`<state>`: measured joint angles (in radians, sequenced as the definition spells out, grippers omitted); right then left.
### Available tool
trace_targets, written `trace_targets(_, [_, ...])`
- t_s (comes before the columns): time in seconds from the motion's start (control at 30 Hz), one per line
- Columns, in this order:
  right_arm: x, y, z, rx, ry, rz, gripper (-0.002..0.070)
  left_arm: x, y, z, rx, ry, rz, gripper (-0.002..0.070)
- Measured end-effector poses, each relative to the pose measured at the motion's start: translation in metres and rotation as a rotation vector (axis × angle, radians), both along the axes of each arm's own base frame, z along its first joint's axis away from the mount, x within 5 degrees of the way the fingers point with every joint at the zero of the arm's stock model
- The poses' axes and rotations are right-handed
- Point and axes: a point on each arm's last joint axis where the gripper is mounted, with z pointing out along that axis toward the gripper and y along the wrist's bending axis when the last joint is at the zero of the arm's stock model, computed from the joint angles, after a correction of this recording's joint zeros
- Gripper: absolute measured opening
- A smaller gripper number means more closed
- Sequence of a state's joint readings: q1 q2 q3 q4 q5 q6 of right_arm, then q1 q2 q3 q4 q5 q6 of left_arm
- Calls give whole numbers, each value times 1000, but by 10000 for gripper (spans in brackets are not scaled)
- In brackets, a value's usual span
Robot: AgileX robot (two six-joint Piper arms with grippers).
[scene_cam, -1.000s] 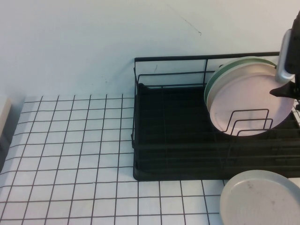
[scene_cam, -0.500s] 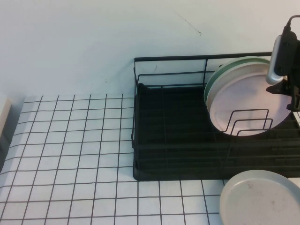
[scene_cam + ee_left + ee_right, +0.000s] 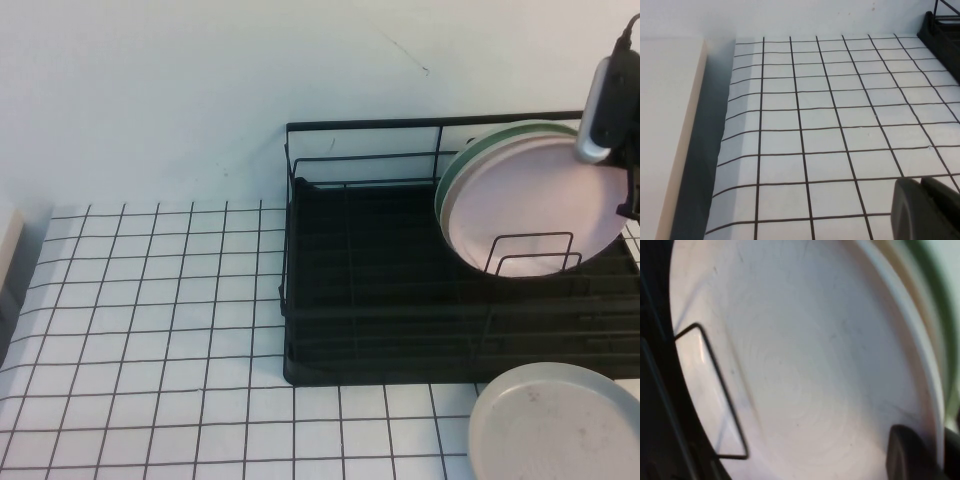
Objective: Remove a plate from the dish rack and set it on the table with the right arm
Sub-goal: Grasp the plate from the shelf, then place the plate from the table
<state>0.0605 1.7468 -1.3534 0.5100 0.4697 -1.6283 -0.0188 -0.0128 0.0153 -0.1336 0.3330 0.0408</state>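
plate point(image 3: 530, 205) in right tool point(image 3: 630, 195), left tool point(image 3: 927, 210) parked

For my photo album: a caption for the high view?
Right gripper at pink plate standing in the dish rack; left gripper unseen.

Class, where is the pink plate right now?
The pink plate stands in the dish rack on the robot's right, fronting a green-rimmed plate, by the right claw.

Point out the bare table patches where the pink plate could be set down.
Widest free patch: the table left of the dish rack, out to its left edge. The left gripper hovers there. Crowded: front right, where a grey plate fills the strip. The right gripper is at the pink plate.
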Motion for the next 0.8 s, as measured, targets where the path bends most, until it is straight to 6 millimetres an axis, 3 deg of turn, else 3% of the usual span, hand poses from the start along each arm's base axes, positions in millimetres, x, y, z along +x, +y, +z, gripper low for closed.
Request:
trace_targets(0.07, [-8,0,18,3,-42,2,60,0,0,0,4,0,-1,-3])
trace_targets(0.2, [-38,-1,72,26,-175,4,60,0,0,0,4,0,-1,-3])
trace_targets(0.33, [-80,-1,123,90,-285,-5,59,0,0,0,4,0,-1,-4])
trace_targets(0.47, [-125,0,153,274,-215,-74,59,0,0,0,4,0,-1,-3])
trace_targets(0.6, [-157,3,150,393,58,-154,59,0,0,0,4,0,-1,-3])
trace_targets(0.8, [-176,4,103,372,514,-272,59,0,0,0,4,0,-1,-3])
